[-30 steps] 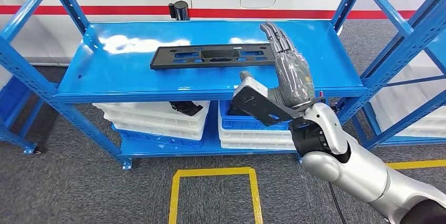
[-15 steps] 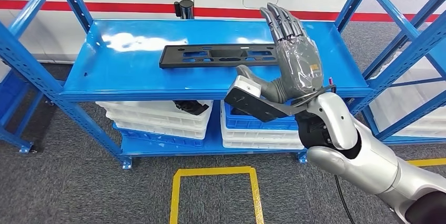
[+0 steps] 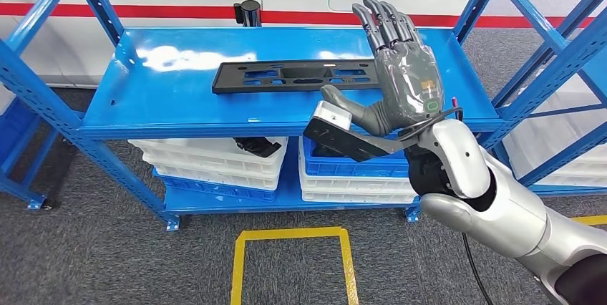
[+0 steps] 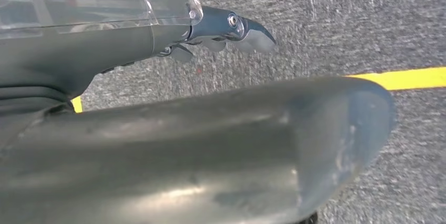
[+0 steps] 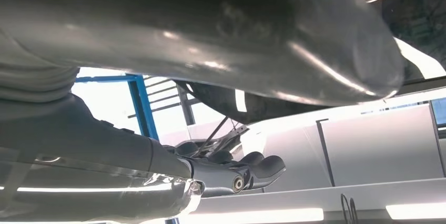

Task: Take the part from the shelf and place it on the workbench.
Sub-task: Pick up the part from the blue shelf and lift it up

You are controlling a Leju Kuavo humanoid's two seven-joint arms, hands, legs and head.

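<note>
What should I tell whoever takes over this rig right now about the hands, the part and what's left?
Right hand: raised over the right end of the top shelf, fingers straight and apart, holding nothing.
Left hand: hanging over grey carpet, holding nothing.
Black part: lying flat on the top shelf, its right end behind the right hand, not gripped.
Done: right-hand approach only.
Left: grip the part, lift it off, carry it to the workbench.

Part (image 3: 295, 76): long, flat black plastic panel w/ several rectangular cutouts along its length, larger opening near the middle. It lay flat on the top shelf (image 3: 179, 112), a glossy blue board, long axis running left-right, roughly parallel to the shelf's front edge, set toward the back-centre. Left end sat in the open; right end was hidden behind the raised right hand (image 3: 401, 79). Contact w/ hand couldn't be told.
</note>
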